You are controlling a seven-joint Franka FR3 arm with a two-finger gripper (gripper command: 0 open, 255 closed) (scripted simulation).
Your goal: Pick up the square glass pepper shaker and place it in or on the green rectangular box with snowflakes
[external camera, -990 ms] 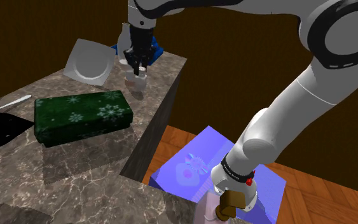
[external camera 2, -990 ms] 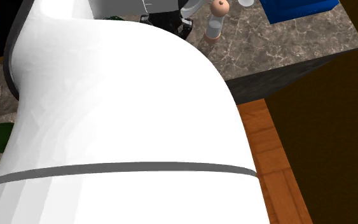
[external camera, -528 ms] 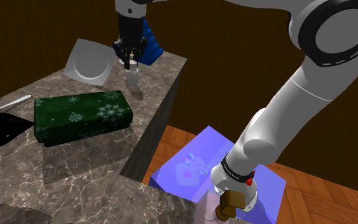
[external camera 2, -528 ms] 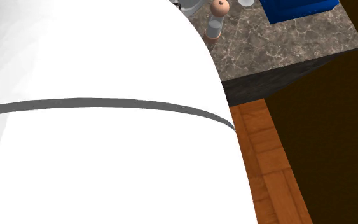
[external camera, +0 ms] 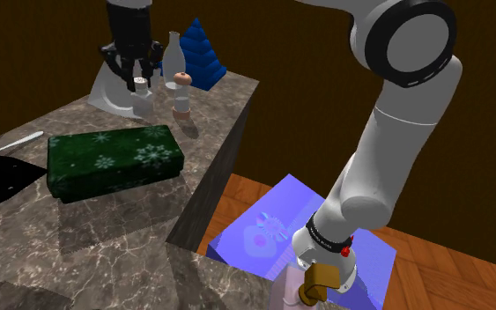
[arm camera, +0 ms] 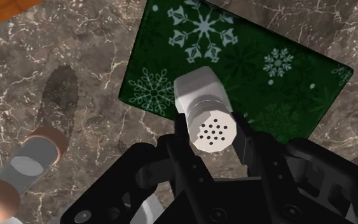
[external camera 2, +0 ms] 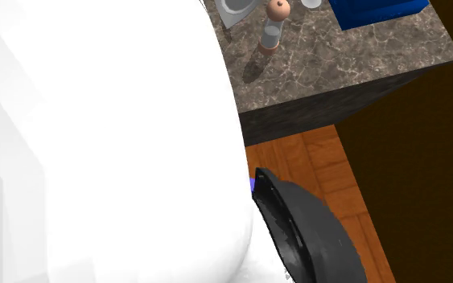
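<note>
Marble counter point(external camera: 215, 114), dark wall behind. On the shoulder view's right its edge drops straight to a wood floor point(external camera: 466, 264), with a blue box point(external camera: 343, 238) below. Gripper point(external camera: 138, 75) is clamped on the shaker point(external camera: 140, 85): pale square body, round cap with holes, held above the counter in front of a white plate point(external camera: 114, 88). Seen along the gripper, the shaker sits over one edge of the green box point(arm camera: 247, 70), which has white snowflake print on its lid. Grinder point(external camera: 181, 95) stands near the drop-off, with bare marble between it and the box. Bottle point(external camera: 174, 55) and a blue object point(external camera: 202, 57) crowd the back corner.
</note>
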